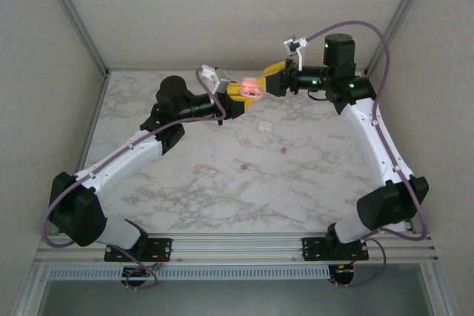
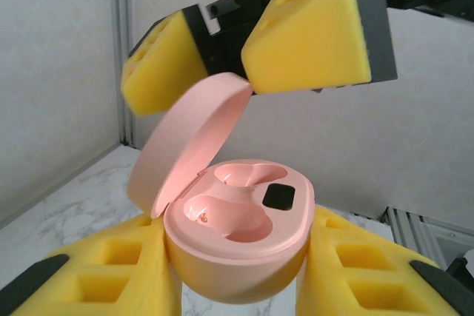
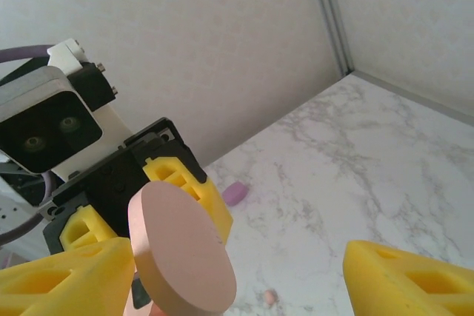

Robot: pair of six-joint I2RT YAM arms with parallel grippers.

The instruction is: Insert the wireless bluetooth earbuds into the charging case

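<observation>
Left gripper (image 1: 238, 92): closed around the pink charging case (image 2: 237, 264), held clear above the counter (image 1: 333, 183), lid (image 2: 192, 138) hinged up. Right gripper (image 2: 235, 53): I read it as spread wide, gripping nothing, close by that lid. Wireless bluetooth earbuds (image 1: 244, 166): small pink and purple pieces loose on the counter beneath both grippers.

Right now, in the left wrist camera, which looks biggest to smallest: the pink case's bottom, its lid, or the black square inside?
1. pink case's bottom half: looks largest, but it is nearest the camera.
2. lid: nearly as big, so those two are unsure.
3. black square: clearly smallest.
</observation>
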